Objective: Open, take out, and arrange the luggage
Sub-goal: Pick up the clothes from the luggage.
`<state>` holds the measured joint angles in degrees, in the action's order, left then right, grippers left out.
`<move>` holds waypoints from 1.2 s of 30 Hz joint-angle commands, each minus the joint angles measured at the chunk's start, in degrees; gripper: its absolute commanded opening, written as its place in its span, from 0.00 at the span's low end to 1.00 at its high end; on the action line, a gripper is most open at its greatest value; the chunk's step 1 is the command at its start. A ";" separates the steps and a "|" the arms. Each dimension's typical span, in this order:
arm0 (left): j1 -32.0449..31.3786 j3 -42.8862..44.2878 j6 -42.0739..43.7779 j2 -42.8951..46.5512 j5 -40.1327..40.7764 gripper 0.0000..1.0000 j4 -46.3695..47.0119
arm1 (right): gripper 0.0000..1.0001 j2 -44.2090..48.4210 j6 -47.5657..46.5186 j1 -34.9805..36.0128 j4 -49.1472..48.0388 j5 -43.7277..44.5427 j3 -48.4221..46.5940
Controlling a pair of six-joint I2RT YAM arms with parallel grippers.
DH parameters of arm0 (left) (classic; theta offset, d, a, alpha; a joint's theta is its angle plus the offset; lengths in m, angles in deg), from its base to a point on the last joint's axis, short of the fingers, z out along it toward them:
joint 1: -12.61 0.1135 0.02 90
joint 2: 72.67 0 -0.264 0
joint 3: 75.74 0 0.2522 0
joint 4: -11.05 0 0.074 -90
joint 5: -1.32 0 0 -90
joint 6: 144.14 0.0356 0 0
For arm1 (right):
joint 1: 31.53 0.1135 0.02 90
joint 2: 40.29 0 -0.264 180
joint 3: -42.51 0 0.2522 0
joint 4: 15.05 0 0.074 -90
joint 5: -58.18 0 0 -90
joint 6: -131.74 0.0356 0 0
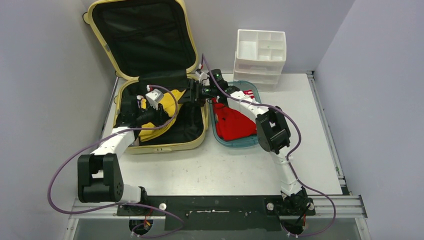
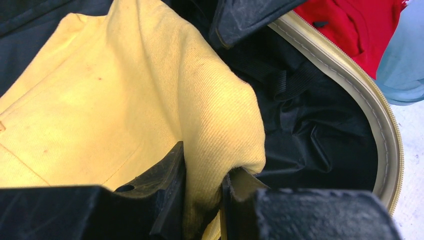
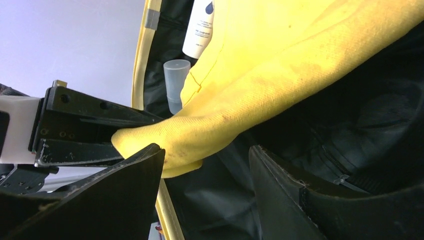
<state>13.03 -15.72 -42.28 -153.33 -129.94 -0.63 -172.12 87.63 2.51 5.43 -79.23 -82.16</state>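
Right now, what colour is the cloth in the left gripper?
Yellow. The cloth shows best from the left wrist.

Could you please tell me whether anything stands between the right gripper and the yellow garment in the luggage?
Nothing visible does. The right gripper sits open right at a fold of the yellow garment, which the left gripper pinches inside the luggage.

Pale-yellow luggage (image 1: 169, 147), yellow garment (image 2: 125, 90)

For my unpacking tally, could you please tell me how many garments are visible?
2: a yellow garment inside the suitcase, and a red garment in the tray beside it. Others may be hidden underneath.
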 commanded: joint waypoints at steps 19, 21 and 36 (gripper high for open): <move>3.36 -3.70 -4.76 5.19 -3.68 0.00 9.82 | 1.00 -5.79 7.91 1.87 -3.68 2.97 -3.29; 3.62 -3.80 -5.21 5.40 -3.15 0.00 10.33 | 1.00 -5.75 6.93 1.99 -0.29 5.13 -3.44; 3.98 -4.78 -1.91 6.75 -7.80 0.14 7.40 | 1.00 -9.88 9.75 3.07 -3.75 4.81 -6.41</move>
<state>16.38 -21.18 -45.34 -150.34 -133.04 5.19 -179.72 96.26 5.48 3.55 -76.44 -86.78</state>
